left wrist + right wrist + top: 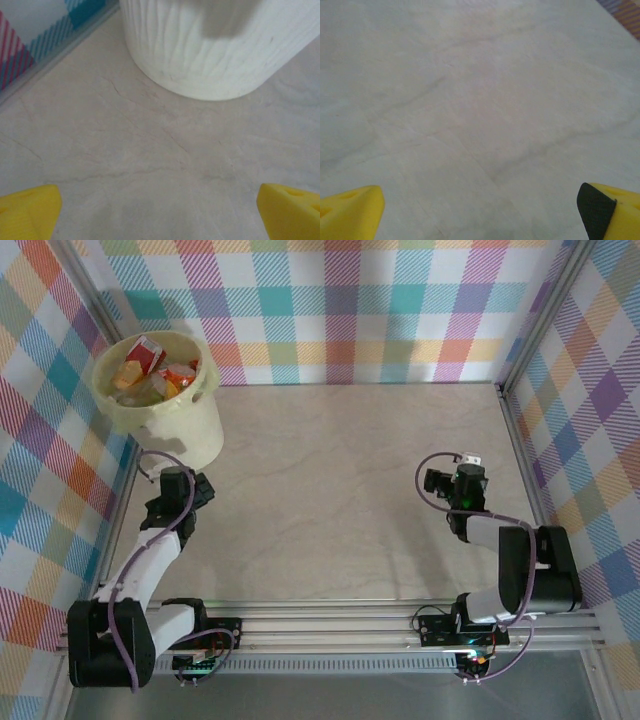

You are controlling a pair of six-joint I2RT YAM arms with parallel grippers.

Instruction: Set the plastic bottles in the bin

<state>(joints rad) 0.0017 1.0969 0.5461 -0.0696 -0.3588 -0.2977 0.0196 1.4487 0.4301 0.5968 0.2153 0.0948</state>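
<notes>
While your pale marbled surface [350, 490] sits between checked walls [350, 310], the cream bin [188, 430] stands in its far left corner, orange and red plastic bottles [150, 365] heaped inside. Your left hand [160, 210] faces the bin's base, fingers [30, 212] apart; your right hand [480, 210] gapes too.

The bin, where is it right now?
In the top view, the bin sits in the table's far left corner, just ahead of the open left gripper.

Top external: looking down from above the near edge — taking in the whole table [350, 490].
Left wrist: sitting low, facing the bin [210, 50] wall, close.
Right wrist: pointing down at the table, close.
Shared: top and left wrist both catching the bin.
</notes>
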